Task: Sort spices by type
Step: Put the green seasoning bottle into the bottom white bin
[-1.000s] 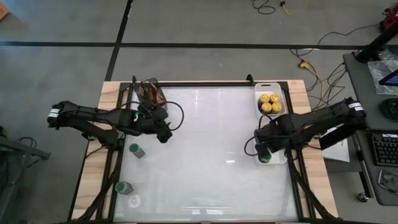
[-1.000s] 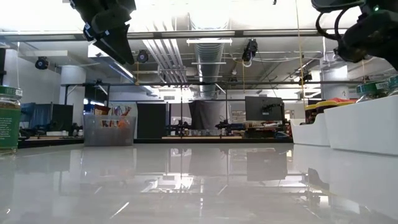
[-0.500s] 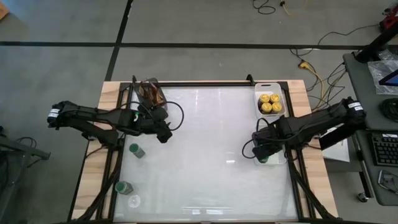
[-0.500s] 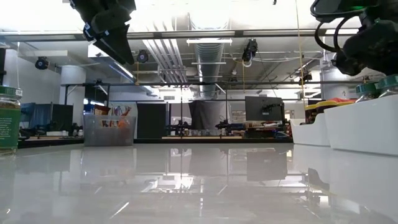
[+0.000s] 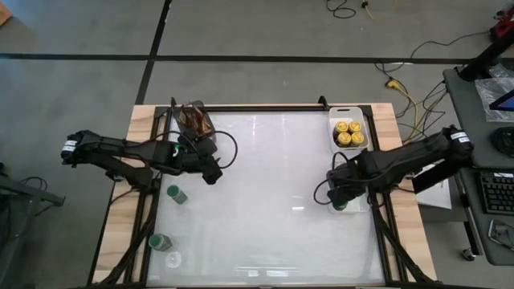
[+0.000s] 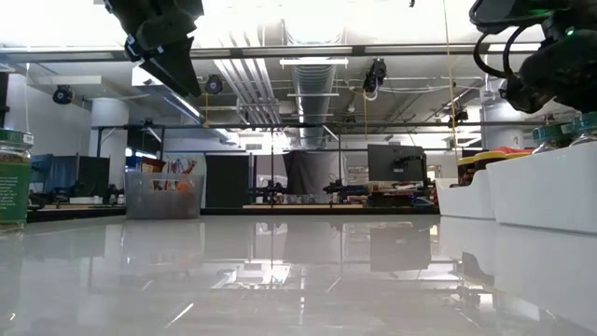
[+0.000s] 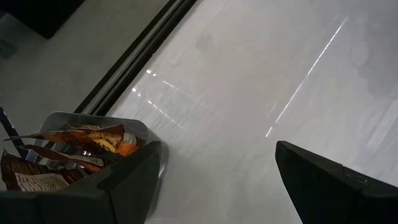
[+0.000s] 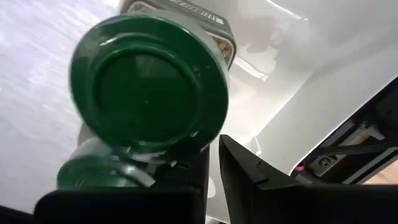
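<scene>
Two black, jointed arms enter the high view from left and right mid-frame, each with a small white marking band near its outer end. Looping black cables hang along both. The left end effector and right end effector have flat, angular dark fingers

Green and yellow lids on a white table

Four yellow-lidded jars in a white tray; green-lidded jars stand apart; both arms are dark.
</scene>
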`<state>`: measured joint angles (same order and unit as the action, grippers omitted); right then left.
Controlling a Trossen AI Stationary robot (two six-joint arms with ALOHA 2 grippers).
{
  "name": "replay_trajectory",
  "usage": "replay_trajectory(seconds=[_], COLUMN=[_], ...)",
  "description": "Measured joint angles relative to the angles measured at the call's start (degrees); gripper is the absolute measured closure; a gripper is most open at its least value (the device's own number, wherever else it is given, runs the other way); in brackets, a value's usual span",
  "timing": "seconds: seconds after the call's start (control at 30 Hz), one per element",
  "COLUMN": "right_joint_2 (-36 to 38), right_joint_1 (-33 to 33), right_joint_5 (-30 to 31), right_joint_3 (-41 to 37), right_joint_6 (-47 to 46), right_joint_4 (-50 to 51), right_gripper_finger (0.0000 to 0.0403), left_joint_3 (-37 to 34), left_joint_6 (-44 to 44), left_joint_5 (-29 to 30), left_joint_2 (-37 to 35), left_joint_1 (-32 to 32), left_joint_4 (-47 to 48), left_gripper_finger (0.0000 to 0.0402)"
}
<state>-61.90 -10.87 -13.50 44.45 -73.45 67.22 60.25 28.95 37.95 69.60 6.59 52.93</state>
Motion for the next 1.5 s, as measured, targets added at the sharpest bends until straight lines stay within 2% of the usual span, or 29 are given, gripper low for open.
replay_trajectory(seconds=[0.1,0.23,0.4,0.47,0.57,0.67,0.77,0.93,1.2,1.3,1.37,1.43,1.5], right_joint_2=[1.1,2.2,2.0,1.2,-1.4,-5.3,-9.5,-17.1,-28.2,-30.7,-32.0,-32.5,-32.9], right_joint_1=[0.0,0.0,0.0,0.0,0.7,2.3,4.1,7.2,8.5,8.5,8.5,8.5,8.5], right_joint_5=[0.0,0.2,6.9,11.9,19.0,22.4,24.3,26.7,26.6,26.6,26.6,26.6,26.6], right_joint_3=[0.7,4.3,12.7,16.6,21.8,26.2,29.7,34.8,44.5,46.9,47.7,47.8,47.9], right_joint_6=[-0.2,-0.5,-0.6,0.8,3.2,9.8,16.1,23.9,31.1,33.5,33.7,33.7,33.7], right_joint_4=[2.0,9.5,13.7,12.0,9.6,6.3,2.0,-6.3,-10.1,-10.1,-10.2,-10.1,-10.0], right_gripper_finger=[0.0375,0.0375,0.0375,0.0375,0.0375,0.0375,0.0375,0.0374,0.0374,0.0374,0.0374,0.0374,0.0374], left_joint_3=[0.0,0.0,0.0,0.0,0.0,0.0,0.0,0.0,0.0,0.0,0.0,0.0,-0.4], left_joint_6=[0.0,0.0,-0.2,-0.4,-0.4,-0.2,2.8,6.7,9.0,8.9,11.0,16.9,21.3], left_joint_5=[0.0,-0.9,-10.4,-13.5,-15.0,-16.0,-21.1,-35.2,-46.8,-47.2,-44.0,-39.8,-38.1], left_joint_2=[0.0,-0.9,-4.6,-6.5,-9.4,-11.8,-13.5,-14.1,-12.3,-11.0,-10.0,-8.9,-8.0], left_joint_1=[0.0,0.0,0.0,0.0,0.1,0.2,0.2,0.2,0.9,0.9,0.8,0.8,0.8], left_joint_4=[0.0,-0.3,-1.8,-1.7,-1.7,-1.6,-1.4,-0.9,2.1,9.0,17.9,26.7,33.4], left_gripper_finger=[0.0102,0.0102,0.0102,0.0102,0.0102,0.0102,0.0102,0.0102,0.0102,0.0102,0.0102,0.0102,0.0102])
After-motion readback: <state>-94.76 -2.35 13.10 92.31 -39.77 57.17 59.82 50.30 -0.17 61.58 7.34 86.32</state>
